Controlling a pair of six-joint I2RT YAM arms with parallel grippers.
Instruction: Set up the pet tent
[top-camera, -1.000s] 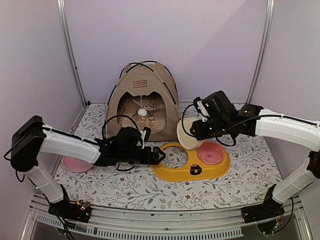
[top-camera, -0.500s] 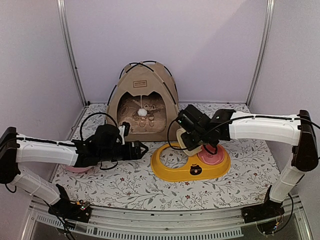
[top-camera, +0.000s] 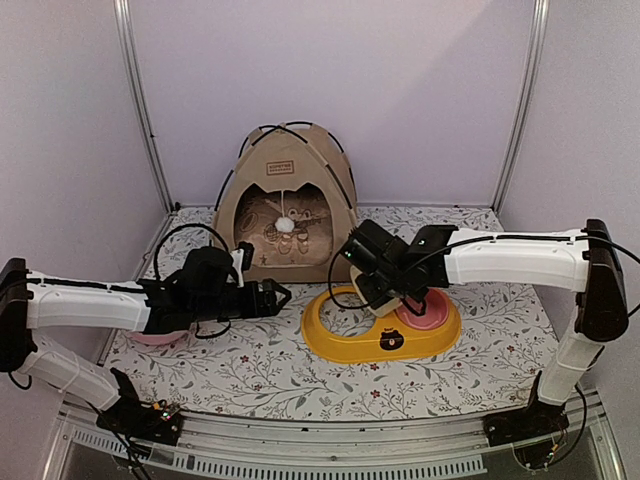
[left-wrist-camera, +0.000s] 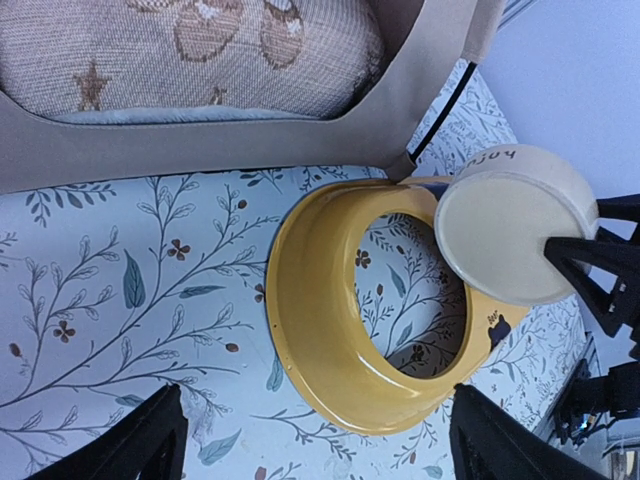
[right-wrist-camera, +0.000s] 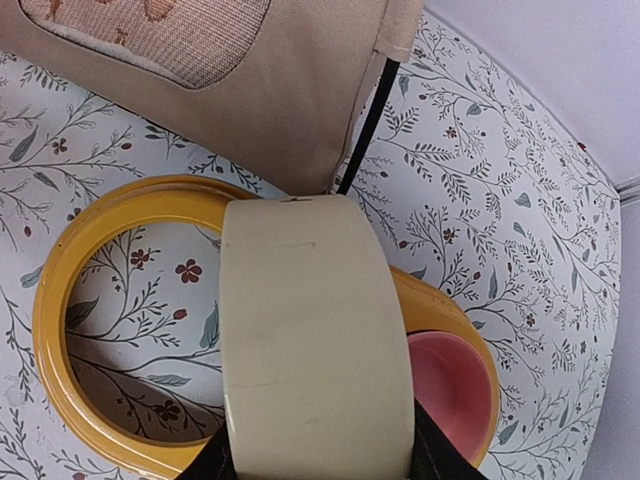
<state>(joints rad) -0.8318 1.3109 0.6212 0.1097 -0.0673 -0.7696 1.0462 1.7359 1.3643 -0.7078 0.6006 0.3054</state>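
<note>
Top external shows the pet tent (top-camera: 286, 200) standing at the far side of the surface (top-camera: 250, 375), left of centre, doorway facing near; it looks fully raised, so the work seems to be furnishing around it; the right gripper (top-camera: 380, 288) clasps a cream bowl (top-camera: 388, 302) above the empty left ring of the yellow feeder (top-camera: 345, 342), presumably to seat it beside the pink bowl (top-camera: 425, 312); the left gripper (top-camera: 278, 297) hovers just left of the feeder, spread wide, holding nothing; the left wrist view shows the bowl's round face and the cushion (left-wrist-camera: 180, 50) inside the tent; the right wrist view shows a black pole (right-wrist-camera: 365, 120) at the tent's corner.
</note>
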